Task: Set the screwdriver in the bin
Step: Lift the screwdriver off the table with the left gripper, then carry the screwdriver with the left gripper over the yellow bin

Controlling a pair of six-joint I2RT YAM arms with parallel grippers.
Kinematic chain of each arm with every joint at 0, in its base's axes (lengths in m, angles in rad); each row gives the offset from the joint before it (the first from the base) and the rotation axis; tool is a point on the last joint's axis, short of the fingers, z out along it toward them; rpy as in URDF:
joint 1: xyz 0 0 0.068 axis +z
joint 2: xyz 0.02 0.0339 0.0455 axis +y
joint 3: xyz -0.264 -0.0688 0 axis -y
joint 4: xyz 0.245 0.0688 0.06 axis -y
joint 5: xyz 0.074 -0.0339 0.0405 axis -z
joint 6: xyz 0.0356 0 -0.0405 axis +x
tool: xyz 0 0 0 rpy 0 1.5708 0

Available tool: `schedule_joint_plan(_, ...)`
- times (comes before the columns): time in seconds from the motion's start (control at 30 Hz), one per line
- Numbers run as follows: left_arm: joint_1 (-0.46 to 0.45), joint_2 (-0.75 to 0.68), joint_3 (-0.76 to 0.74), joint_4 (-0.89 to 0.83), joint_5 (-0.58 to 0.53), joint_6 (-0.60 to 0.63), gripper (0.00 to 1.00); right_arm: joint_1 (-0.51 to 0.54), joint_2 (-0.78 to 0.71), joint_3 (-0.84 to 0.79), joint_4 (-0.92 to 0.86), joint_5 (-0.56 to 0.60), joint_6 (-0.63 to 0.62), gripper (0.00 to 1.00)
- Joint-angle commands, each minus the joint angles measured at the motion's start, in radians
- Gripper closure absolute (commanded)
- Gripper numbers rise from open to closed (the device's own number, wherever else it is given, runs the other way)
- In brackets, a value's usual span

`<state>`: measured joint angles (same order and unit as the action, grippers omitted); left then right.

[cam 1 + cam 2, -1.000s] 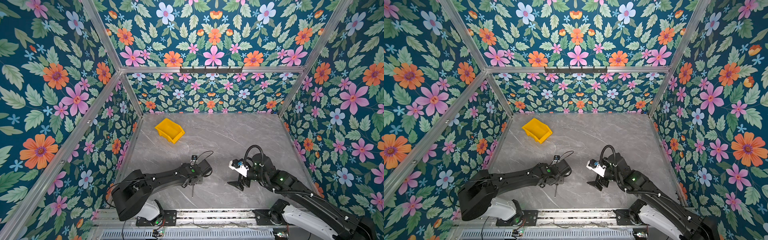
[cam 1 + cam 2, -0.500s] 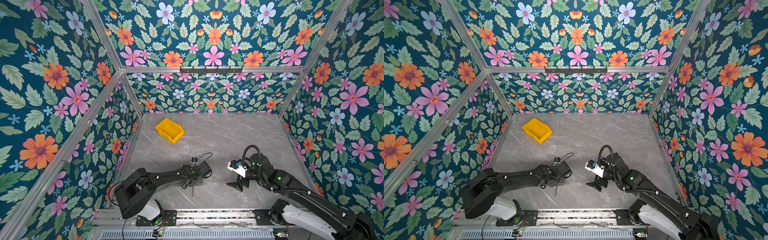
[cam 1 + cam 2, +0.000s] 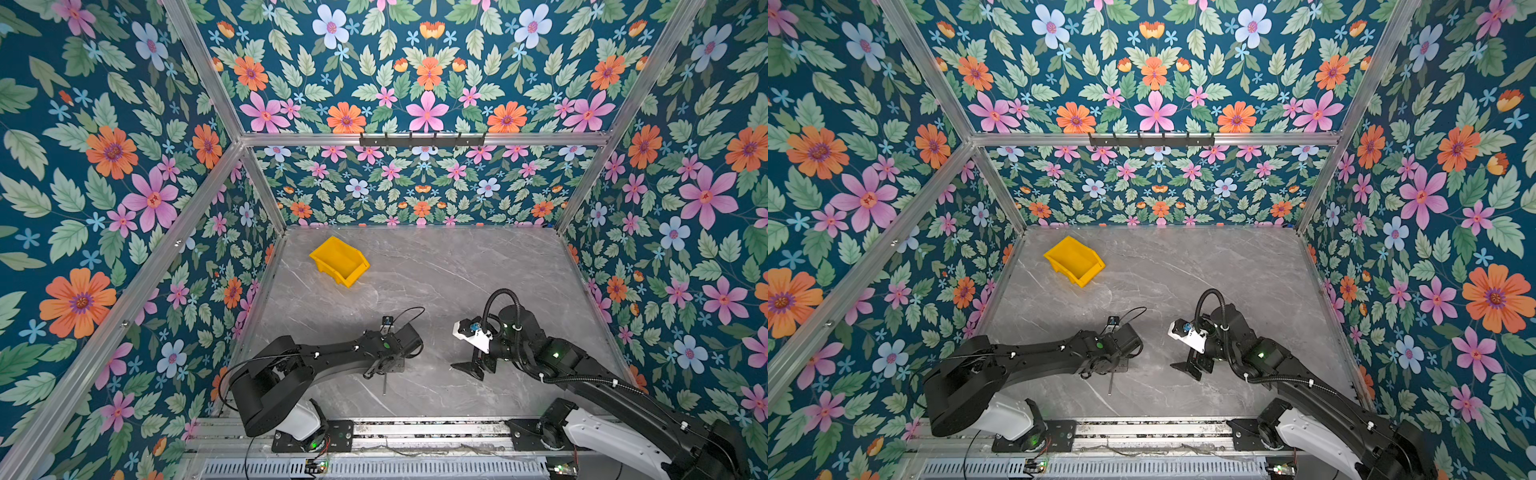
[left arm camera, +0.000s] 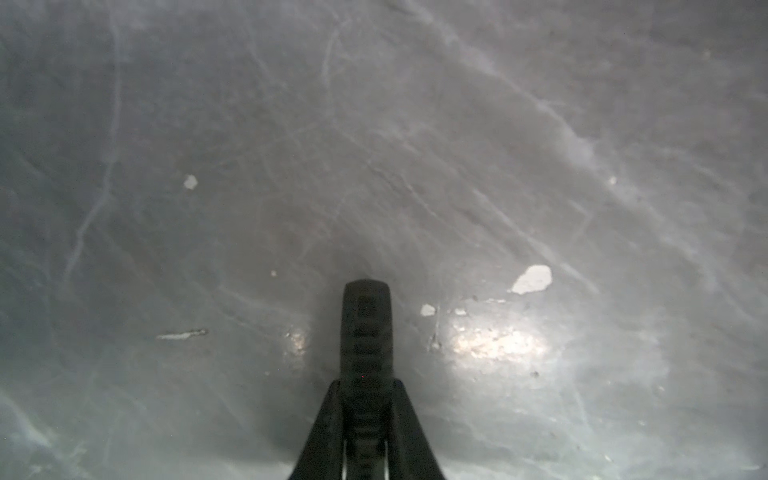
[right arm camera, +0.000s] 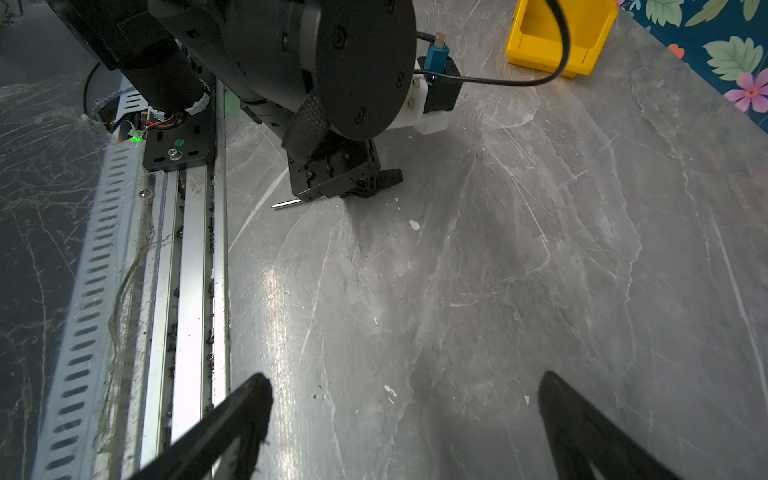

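Where both top views give only the silver shaft of the screwdriver (image 3: 384, 384), poking toward 6 o'clock from under the left gripper (image 3: 385, 369), the left wrist view shows its black ribbed handle pinched between narrowed jaws. Empty, the right gripper (image 5: 405, 395) gapes wide. Yellow plastic bin (image 3: 332, 272) at 11 o'clock on the grey marbled table (image 3: 457, 270), well apart.

In both top views the left gripper (image 3: 386, 369) hides the handle of the screwdriver (image 3: 384, 385); only its thin shaft shows. In the left wrist view the handle (image 4: 365, 328) is fairly sharp, its ribs can be made out, and it runs off the bottom edge with the two fingers that clamp it. In the right wrist view the top edge cuts off the bin (image 5: 536, 50), the bottom edge cuts the fingers of the right gripper (image 5: 403, 380), and the screwdriver's middle is covered.
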<state>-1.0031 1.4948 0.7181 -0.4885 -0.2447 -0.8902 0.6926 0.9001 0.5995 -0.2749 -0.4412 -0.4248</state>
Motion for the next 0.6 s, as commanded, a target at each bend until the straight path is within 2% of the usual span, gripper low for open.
schedule_joint_plan(0.0, 0.000, -0.008, -0.003, -0.004, -0.023, -0.010, 0.90, 0.001, -0.004, 0.014, 0.014, -0.002, -0.015, 0.01)
schedule_joint_plan(0.37, 0.010, -0.056, 0.038, -0.003, -0.093, 0.010, 0.93, 0.001, -0.017, 0.013, 0.048, 0.013, -0.021, 0.01)
schedule_joint_plan(0.57, 0.075, -0.078, 0.090, 0.014, -0.127, 0.069, 0.94, 0.000, -0.001, 0.008, 0.117, 0.047, -0.015, 0.01)
